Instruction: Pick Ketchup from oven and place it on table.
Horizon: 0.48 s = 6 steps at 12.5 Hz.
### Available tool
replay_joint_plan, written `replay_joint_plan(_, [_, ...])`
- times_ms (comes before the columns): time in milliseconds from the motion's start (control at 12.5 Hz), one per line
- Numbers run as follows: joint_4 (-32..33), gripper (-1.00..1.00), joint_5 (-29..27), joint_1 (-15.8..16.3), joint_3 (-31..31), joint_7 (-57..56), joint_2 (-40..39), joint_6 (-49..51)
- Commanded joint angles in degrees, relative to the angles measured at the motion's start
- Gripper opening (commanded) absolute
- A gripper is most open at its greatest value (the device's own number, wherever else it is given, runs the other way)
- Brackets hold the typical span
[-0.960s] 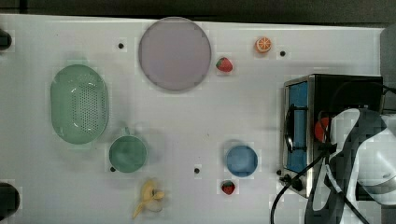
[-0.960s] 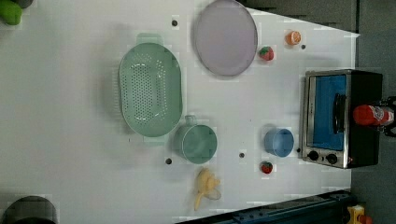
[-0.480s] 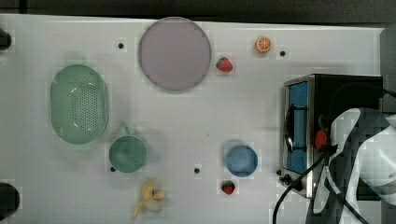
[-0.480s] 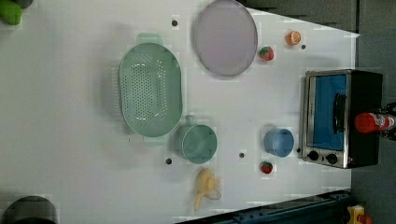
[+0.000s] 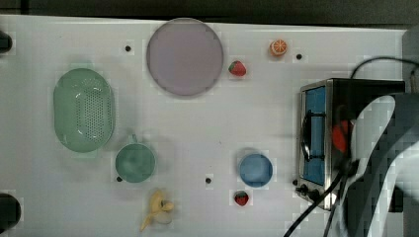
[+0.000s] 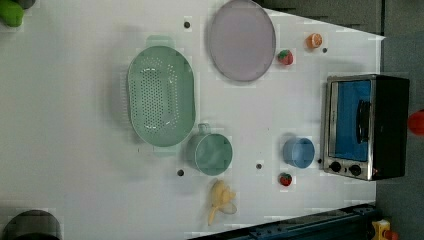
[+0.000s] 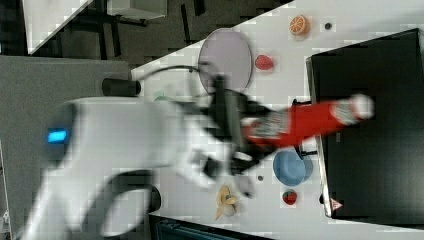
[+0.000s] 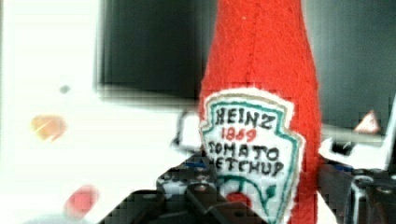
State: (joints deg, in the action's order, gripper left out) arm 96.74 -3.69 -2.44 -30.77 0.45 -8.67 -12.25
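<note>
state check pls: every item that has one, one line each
ketchup: gripped, held lengthwise above the oven
gripper: shut on ketchup
oven: door closed
colander: empty
mug: empty
blue cup: empty
purple plate: empty

i see the white table (image 5: 257, 98) carrying a pale purple plate (image 5: 184, 57) near its far edge in the top view, a green colander (image 5: 84, 109), a green mug (image 5: 134, 162), a banana (image 5: 157, 209), a blue cup (image 5: 256, 170), two strawberries (image 5: 237, 68) (image 5: 241, 198), an orange slice (image 5: 278, 47) and the oven (image 5: 316, 138) at the top view's right.
</note>
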Motion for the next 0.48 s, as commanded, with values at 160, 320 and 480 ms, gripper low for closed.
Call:
replay_joint_plan(160, [-2.3,0.29,-0.2,6.7,8.2,-5.2,3.3,1.2])
replay_joint_plan(320, [-1.3,0.29,-0.2,7.8,12.2,-5.4,3.3,1.5])
replay_joint_plan(480, [0.5,0.29,-0.2,8.6,15.6,-5.4,3.3,1.4])
